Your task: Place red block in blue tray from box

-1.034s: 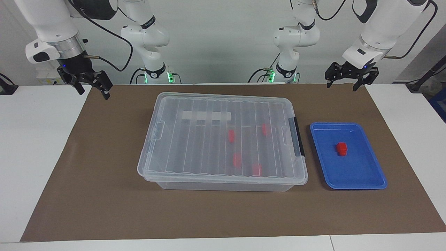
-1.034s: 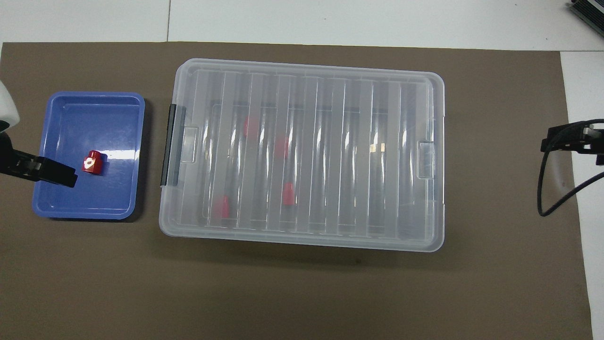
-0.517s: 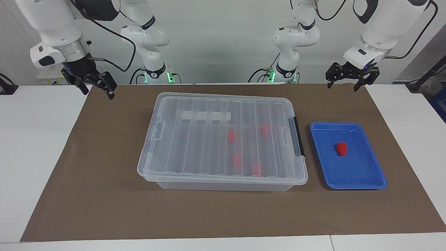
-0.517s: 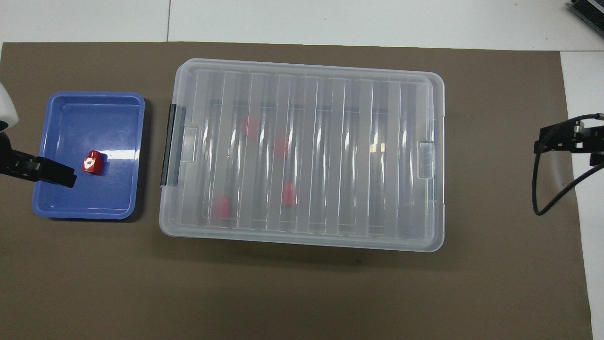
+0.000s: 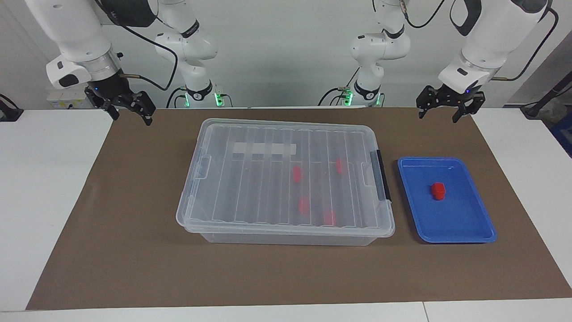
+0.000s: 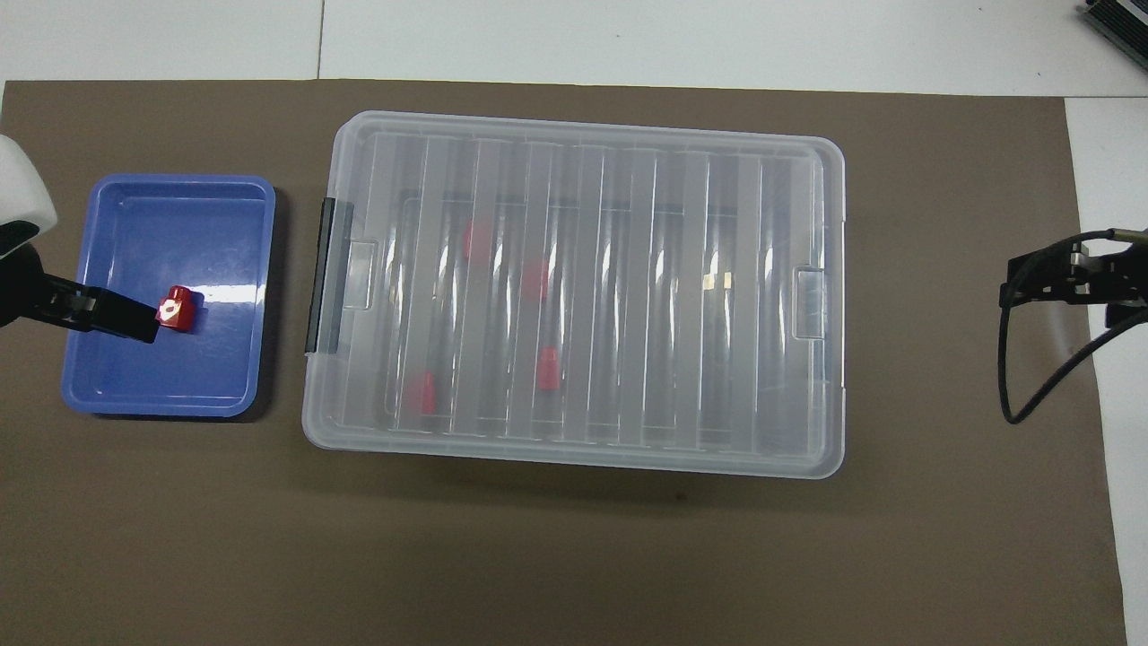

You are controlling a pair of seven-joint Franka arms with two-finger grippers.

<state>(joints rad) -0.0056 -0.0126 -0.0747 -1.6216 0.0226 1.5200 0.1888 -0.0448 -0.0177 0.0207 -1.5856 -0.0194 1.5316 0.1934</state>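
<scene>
The box [image 5: 250, 188] is a clear bin with its ribbed lid shut, standing mid-mat; it also shows in the overhead view [image 6: 682, 296]. Several red blocks [image 5: 296, 174] lie inside it toward the black latch [image 5: 380, 174]. One red block [image 5: 438, 191] lies in the blue tray [image 5: 447, 239] beside the box, toward the left arm's end; block [image 6: 177, 309] and tray [image 6: 170, 184] also show from overhead. My left gripper [image 5: 439, 115] hangs open and empty, high over the mat by the tray. My right gripper [image 5: 129, 117] hangs open and empty over the mat's edge at the right arm's end.
A brown mat [image 5: 134, 250] covers the white table [image 5: 44, 201]. A black cable [image 6: 1022, 377] loops beside the right gripper [image 6: 1067, 274]. One left fingertip [image 6: 134, 323] overlaps the tray's inside from overhead.
My right gripper has shifted slightly. My left gripper has shifted slightly. The box, the tray and the blocks have not moved.
</scene>
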